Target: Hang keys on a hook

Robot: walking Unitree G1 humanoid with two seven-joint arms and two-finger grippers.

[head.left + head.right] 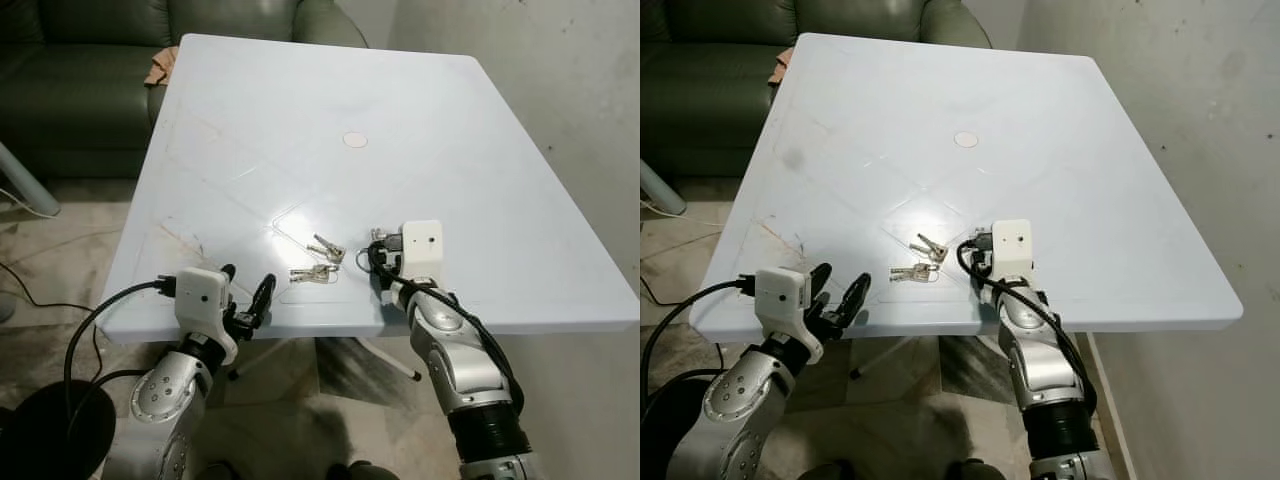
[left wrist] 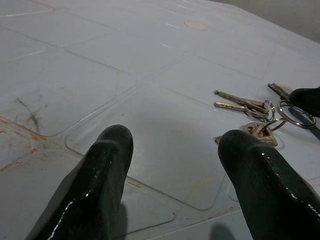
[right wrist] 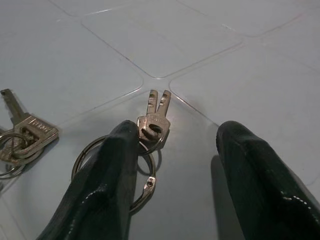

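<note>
A pale blue table sits in front of the robot, and a bunch of keys lies on its near part, at about 6 o'clock from the small round cap at the table's middle. From the head views the bunch reads as 2 clusters: one pair fanned out toward 12 o'clock, the other lying flat just toward the near edge. The right gripper is down at the table surface, just at 3 o'clock of the keys, its 2 black fingers spread apart with nothing between them. In the right wrist view, one finger lies over a steel key ring, and 2 small keys on that ring point away from the gripper, while another flat key on its own rings lies off to the side. The left gripper hovers at the table's near edge, at about 8 o'clock from the keys and apart from them, fingers wide with nothing held. Its wrist view looks across the scuffed tabletop toward the keys. A dark green sofa stands beyond the table's far left corner, and a black cable loops from the left wrist.
</note>
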